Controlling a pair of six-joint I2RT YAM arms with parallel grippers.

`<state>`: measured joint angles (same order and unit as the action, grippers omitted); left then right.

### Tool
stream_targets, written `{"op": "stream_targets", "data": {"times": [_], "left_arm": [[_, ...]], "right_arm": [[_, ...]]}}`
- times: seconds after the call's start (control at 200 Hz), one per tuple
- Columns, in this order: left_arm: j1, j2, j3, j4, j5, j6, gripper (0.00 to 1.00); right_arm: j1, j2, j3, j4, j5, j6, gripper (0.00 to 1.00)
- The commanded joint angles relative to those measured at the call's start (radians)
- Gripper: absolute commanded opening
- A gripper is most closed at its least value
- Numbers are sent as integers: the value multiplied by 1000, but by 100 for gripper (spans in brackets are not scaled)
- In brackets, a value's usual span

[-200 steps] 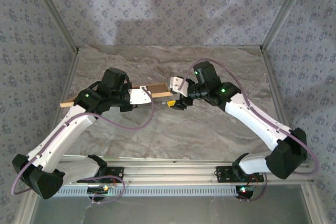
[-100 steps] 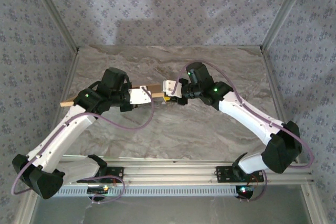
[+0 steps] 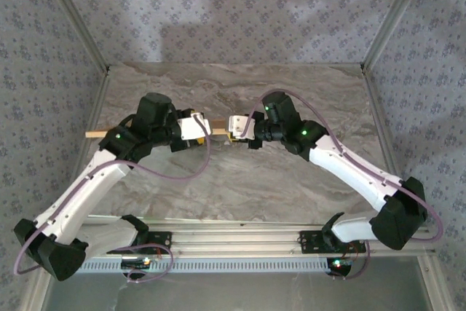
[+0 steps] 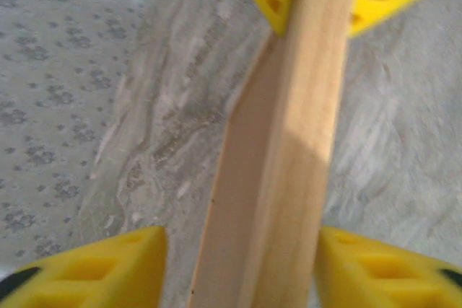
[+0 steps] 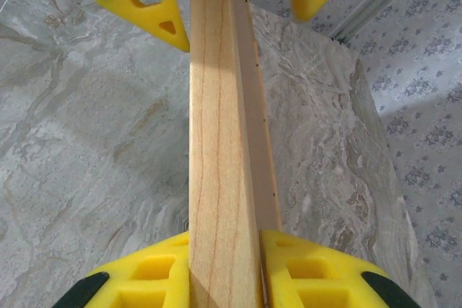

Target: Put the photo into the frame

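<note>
- Grey marbled table [image 3: 240, 180]: both my arms reach in over the middle of it, wrists facing each other.
- Thin light-wood rectangular picture frame [image 3: 98, 134]: held up off the table, edge-on, running left to right between my two claws. Its left end sticks out well past my left wrist.
- The frame's face is turned away from every camera, so I can't tell what sits inside it.
- Right claw [image 5: 224, 243]: closed narrow on the frame's right end, with the yellow pads [image 5: 317, 272] flat against the wood on both sides. This one is carrying it.
- Left claw [image 4: 240, 239]: jaws parted around the frame, and the yellow pads [image 4: 115, 265] stand off the wood with a gap on each side (straddling it, not gripping).
- Step, as I read it: a hand-over of the frame from left to right, with the weight on the right claw only.
- Next: pull the left claw straight back along the frame's line so neither pad clips the wood, then have the left take the frame back from the right.
- Risk: a single grip at one end of a long piece, so it may sag or pivot. Move slowly.
- The photo goes in only once the frame lies flat.
</note>
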<state>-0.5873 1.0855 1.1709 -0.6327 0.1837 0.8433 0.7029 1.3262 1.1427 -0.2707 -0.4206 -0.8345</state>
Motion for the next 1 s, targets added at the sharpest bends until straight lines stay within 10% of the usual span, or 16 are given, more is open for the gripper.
{"op": "stream_targets", "data": {"times": [0.0,0.14,0.52,0.995], "left_arm": [[-3,-64,-19,142,20,-80,69],[-3,-117,-30,227,-15,-130,89],[22,-136,49,265,-108,-553,95],[34,-184,-258,454,-94,-936,97]], "right_arm": [[1,-36,11,-52,10,153,1],[-6,-49,41,-64,35,276,0],[-206,-15,233,-161,-51,982,0],[-540,-108,-291,212,-128,1622,4]]}}
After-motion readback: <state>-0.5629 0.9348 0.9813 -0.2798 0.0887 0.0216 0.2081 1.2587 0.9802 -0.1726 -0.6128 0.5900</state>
